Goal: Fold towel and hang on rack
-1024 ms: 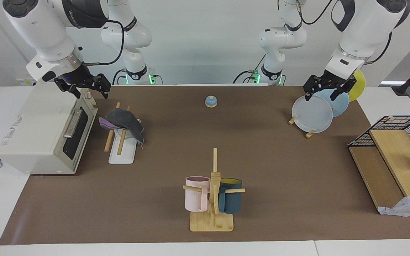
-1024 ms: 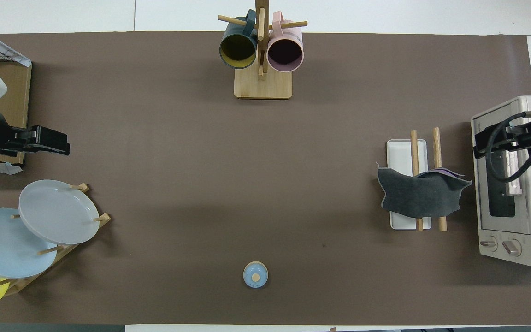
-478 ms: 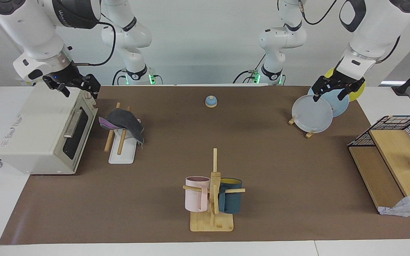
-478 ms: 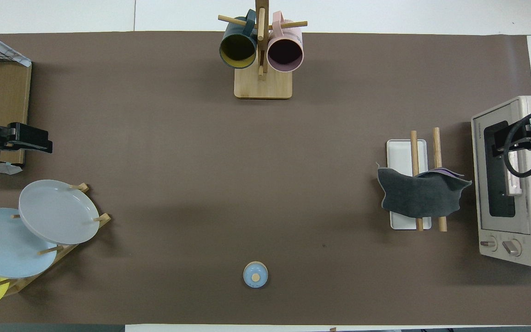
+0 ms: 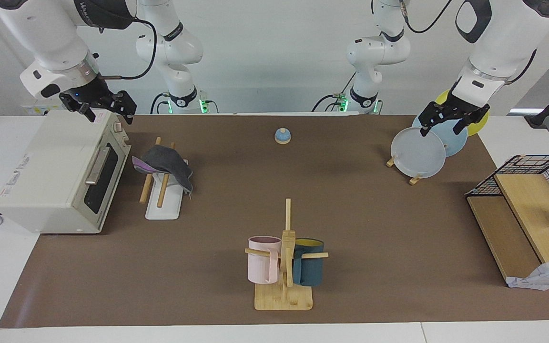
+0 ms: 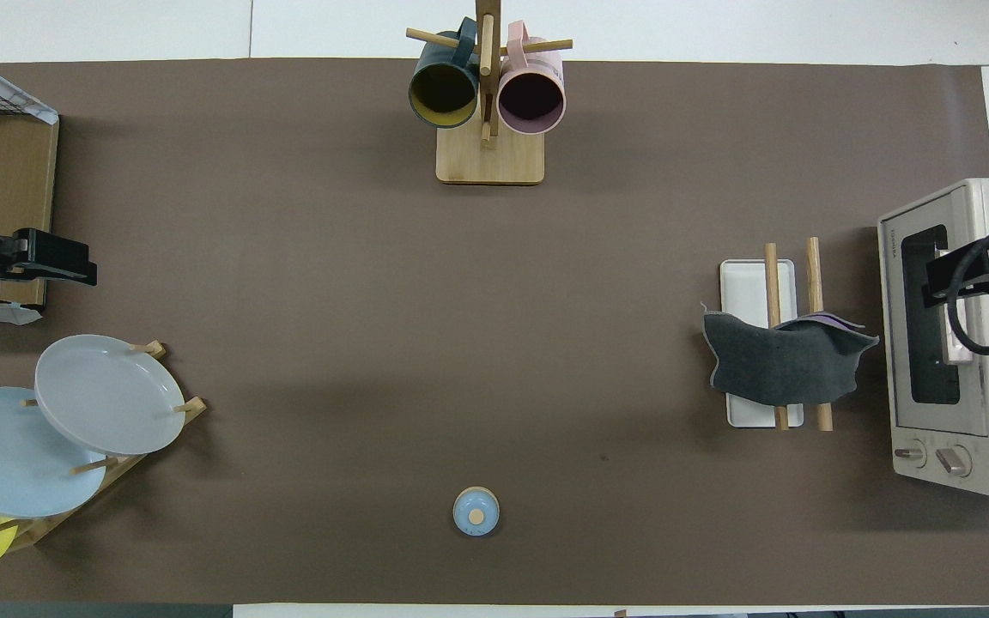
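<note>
Facing view: towel [image 5: 165, 164] lay draped over the rack [image 5: 162, 188], dark grey face up, a purple edge showing on the side toward the toaster oven [image 5: 60, 171]. It sat bunched at the rods' raised end, the end nearer the robots, one corner hanging down over the white base. Right gripper [image 5: 98, 107] hovered over the oven's top, clear of the cloth, holding nothing; fingers looked parted. Left gripper [image 5: 451, 121] hung over the plate stand [image 5: 420, 147] at the other end of the table, also empty, fingers apart.

Overhead view: towel [image 6: 782, 365] spanned both rods of the rack [image 6: 761, 343], overhanging more on the side away from the oven [image 6: 958, 335]. Right gripper [image 6: 971, 275] was above the oven door; left gripper [image 6: 52, 262] was by the wooden shelf [image 6: 5, 206].

Judgement: hang looks done, both arms clear. Risk is the uneven drape: more weight on the overhanging side could let the cloth creep off the slanted rods. The right arm's cable passing close could also snag it.
</note>
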`<move>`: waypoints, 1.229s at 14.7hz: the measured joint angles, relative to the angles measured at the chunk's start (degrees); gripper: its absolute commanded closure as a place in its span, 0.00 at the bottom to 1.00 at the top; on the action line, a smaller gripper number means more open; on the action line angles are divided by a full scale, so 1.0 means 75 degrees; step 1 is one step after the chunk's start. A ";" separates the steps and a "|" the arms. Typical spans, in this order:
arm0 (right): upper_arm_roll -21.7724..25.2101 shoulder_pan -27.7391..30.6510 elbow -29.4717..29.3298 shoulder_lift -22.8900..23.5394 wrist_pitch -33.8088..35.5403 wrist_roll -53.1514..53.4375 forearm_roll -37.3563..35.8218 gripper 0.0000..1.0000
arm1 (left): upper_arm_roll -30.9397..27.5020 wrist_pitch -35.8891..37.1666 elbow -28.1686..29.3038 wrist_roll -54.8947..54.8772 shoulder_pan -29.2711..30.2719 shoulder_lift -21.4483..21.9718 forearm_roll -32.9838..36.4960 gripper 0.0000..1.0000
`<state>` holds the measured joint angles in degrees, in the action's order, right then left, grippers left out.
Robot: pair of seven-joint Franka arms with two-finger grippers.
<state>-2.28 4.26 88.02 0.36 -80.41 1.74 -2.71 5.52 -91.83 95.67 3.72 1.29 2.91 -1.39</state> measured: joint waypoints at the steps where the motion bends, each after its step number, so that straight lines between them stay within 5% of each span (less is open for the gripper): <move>1: 0.0062 0.0003 0.0020 0.0000 -0.0040 0.0000 0.0029 0.00 | 0.0000 0.0000 0.0000 0.0000 0.0000 0.0000 0.0000 0.00; 18: 0.0281 -0.0025 0.0080 0.0000 -0.0230 0.0000 0.0170 0.00 | 0.0000 0.0000 0.0000 0.0000 0.0000 0.0000 0.0000 0.00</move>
<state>-0.17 4.06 88.62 0.35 -82.14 1.74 -1.43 5.52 -91.83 95.67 3.72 1.29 2.91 -1.39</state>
